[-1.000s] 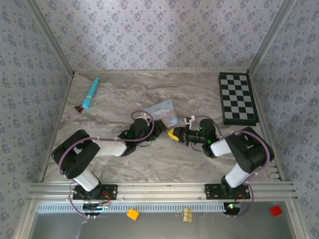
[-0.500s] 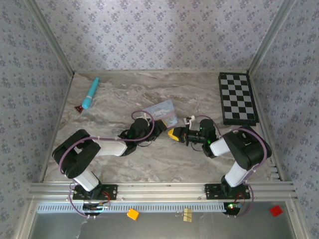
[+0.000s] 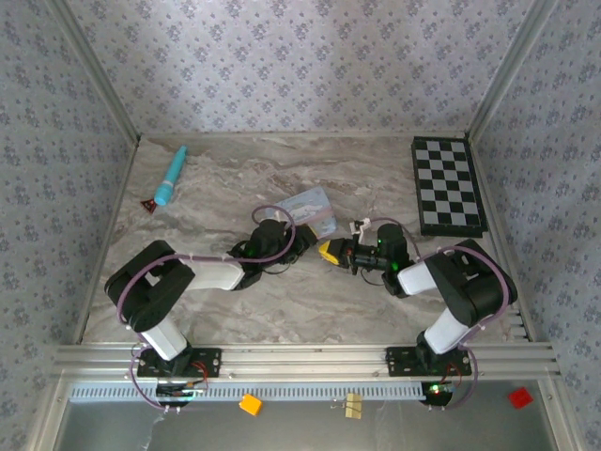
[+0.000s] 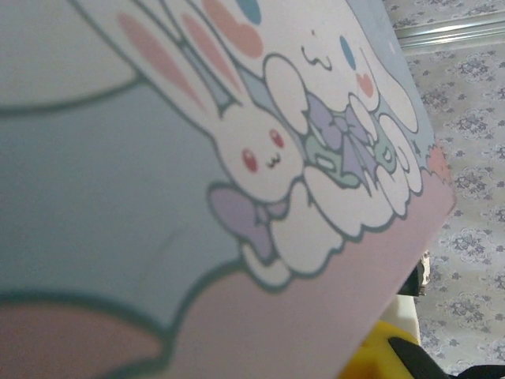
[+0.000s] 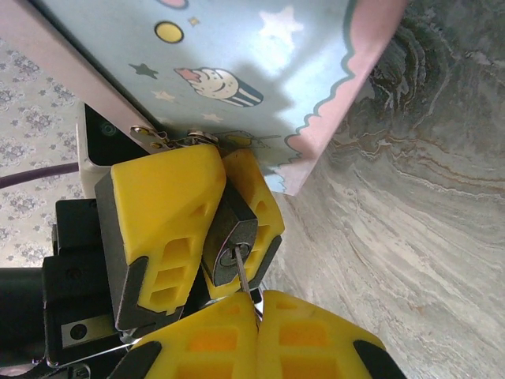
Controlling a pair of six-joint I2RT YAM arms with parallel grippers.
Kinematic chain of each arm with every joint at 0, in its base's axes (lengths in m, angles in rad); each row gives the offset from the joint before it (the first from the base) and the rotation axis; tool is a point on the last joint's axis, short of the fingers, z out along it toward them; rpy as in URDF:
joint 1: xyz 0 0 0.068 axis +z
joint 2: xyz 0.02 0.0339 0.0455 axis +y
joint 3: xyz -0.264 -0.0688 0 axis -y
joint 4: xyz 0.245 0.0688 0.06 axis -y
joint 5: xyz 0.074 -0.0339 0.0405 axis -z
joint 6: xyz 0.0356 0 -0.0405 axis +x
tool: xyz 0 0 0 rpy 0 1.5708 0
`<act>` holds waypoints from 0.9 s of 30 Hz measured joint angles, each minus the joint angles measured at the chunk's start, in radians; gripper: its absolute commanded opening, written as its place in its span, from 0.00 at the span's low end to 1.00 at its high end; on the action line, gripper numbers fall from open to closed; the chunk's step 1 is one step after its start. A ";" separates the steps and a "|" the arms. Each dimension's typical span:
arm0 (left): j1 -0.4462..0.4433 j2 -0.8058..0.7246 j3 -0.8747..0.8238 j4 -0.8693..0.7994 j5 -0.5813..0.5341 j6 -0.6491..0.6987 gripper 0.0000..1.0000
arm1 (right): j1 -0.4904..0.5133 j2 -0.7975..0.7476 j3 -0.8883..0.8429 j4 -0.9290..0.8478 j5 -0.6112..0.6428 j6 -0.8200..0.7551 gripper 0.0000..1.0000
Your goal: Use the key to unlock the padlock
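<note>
Both arms bent inward; left claw (image 5: pixel 217 229), right claw (image 5: pixel 257 324) clamped, tips nearly touching.

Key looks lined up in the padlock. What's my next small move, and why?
Probably roll the right gripper to turn the key: its tip sits in the keyhole of the padlock, and the left gripper clamps the padlock's body, so it should resist the twist.

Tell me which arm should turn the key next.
Right. The right gripper is shut on the key, whose tip sits at the keyhole of the padlock. The left gripper clamps the padlock, so it should just hold.
</note>
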 measured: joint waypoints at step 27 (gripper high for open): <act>-0.035 -0.001 -0.021 0.032 -0.045 -0.001 0.00 | -0.024 -0.054 -0.016 -0.085 -0.012 -0.027 0.00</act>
